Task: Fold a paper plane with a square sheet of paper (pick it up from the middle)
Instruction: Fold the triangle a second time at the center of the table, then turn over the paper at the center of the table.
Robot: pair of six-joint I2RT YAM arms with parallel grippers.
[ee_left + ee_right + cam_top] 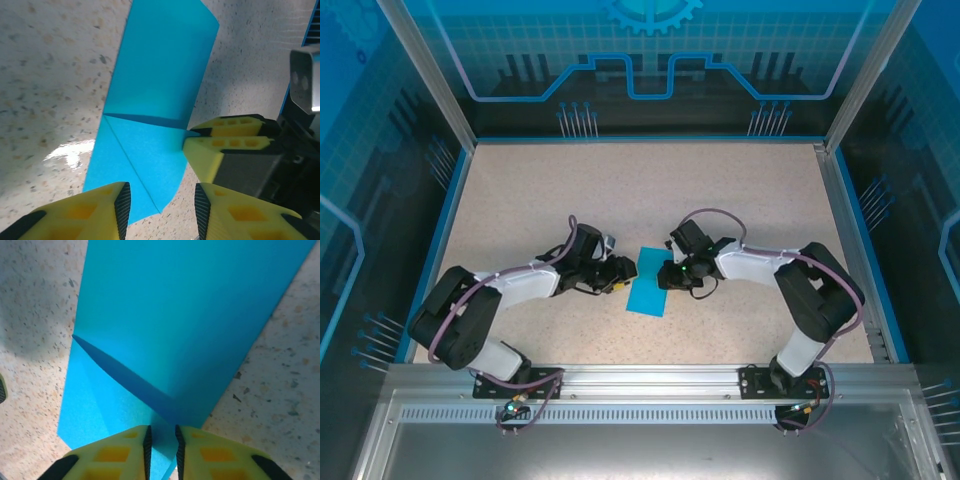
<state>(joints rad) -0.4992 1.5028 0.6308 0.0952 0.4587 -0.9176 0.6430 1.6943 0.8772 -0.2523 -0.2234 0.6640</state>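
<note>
The right hand (162,449) had its fingers drawn almost together on the right-hand long edge of the sheet of paper (160,75), closing on it just where a raised fold line met that edge. The left hand (162,207) stood partly open with nothing in its grip. Its two fingers straddled one pointed corner of the sheet, and neither finger could be seen touching the paper.

From the left hand, the sheet lay straight ahead and ran away from the fingertips. From the right hand, it stretched forward and to the right. Both hands were at the sheet, on opposite long sides, but neither had hold of it yet. Any next crease probably depended on the left hand closing or pressing on that corner.

The sheet was teal-blue and already partly folded. It was a long strip with a diagonal crease across the end by the left hand, and one flap was lifted enough to cast a dark shadow. It lay near the middle of the surface (620,190), somewhat toward the near edge. Its long axis ran roughly from the far edge to the near edge.
</note>
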